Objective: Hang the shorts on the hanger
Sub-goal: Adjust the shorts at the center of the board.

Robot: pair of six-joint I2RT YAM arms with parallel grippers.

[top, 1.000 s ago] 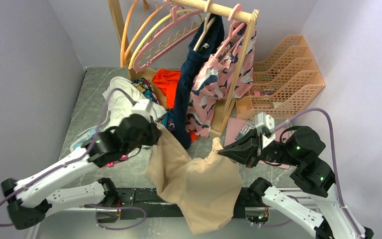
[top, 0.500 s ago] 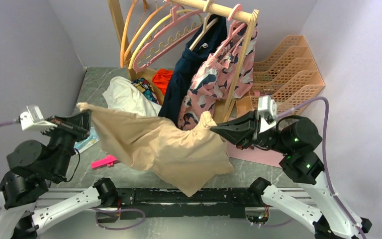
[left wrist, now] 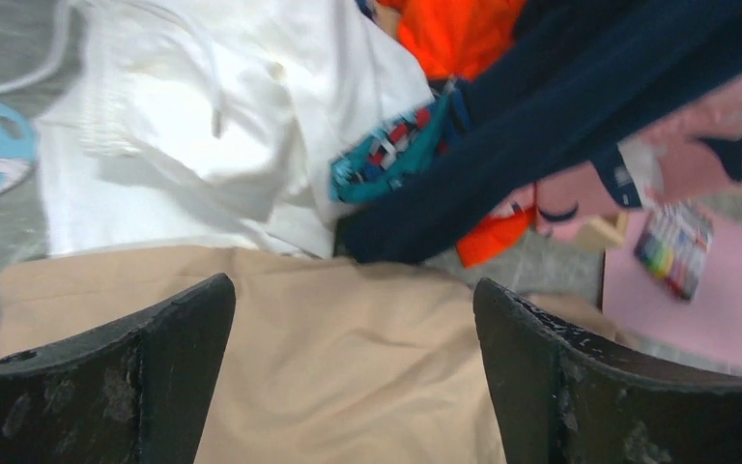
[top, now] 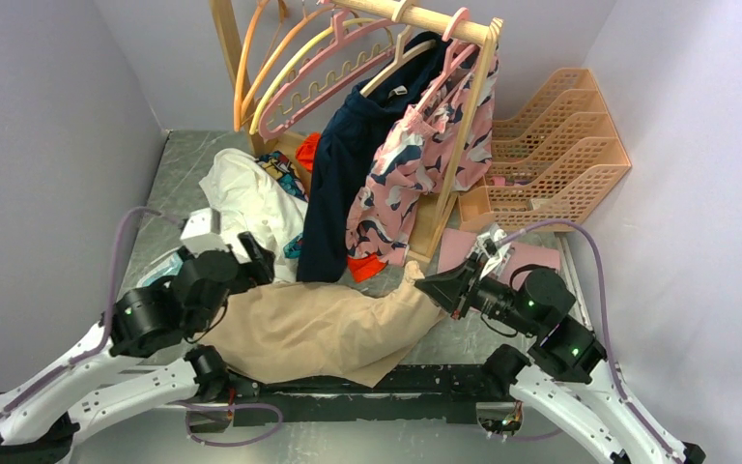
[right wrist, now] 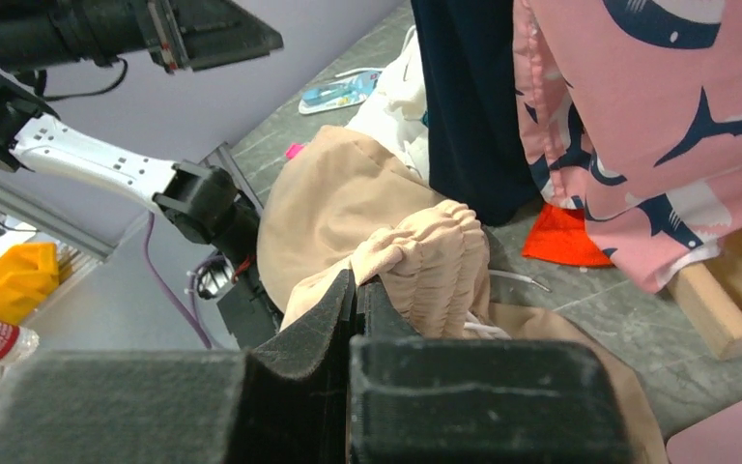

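Dropped from mid-air, the shorts (top: 319, 329) now hang from the right hand, long axis running left to right, gathered waistband (top: 412, 282) pointing right. The left hand (top: 257, 256) has let go and stands wide open just above their left end. The right hand (top: 433, 287) is clamped tight on the waistband. The pink hanger (top: 324, 82) hangs on the wooden rail (top: 425, 17), well behind.

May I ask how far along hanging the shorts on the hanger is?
Done: nothing hung yet. In hand: the right hand is shut on the waistband of the shorts, which hang from it; the left hand is open above them. Left: the pink hanger hangs bare on the rail, so the shorts must go onto it.
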